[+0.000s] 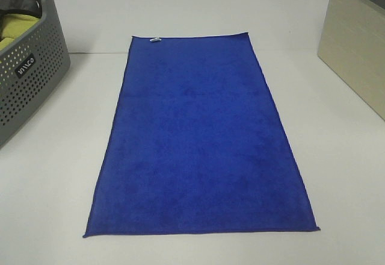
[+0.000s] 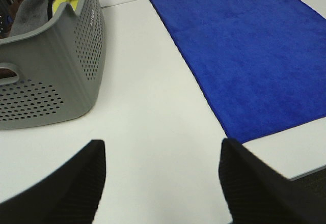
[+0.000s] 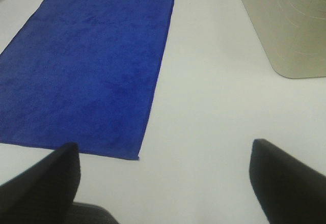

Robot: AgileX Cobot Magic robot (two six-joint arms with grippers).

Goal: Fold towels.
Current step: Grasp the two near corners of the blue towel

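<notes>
Wrist views alone show left claw and right claw (wide, empty) over worktop beside towel's near corners.

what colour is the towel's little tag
White: small tag on the royal-blue plush towel; best in exterior high view.
</notes>
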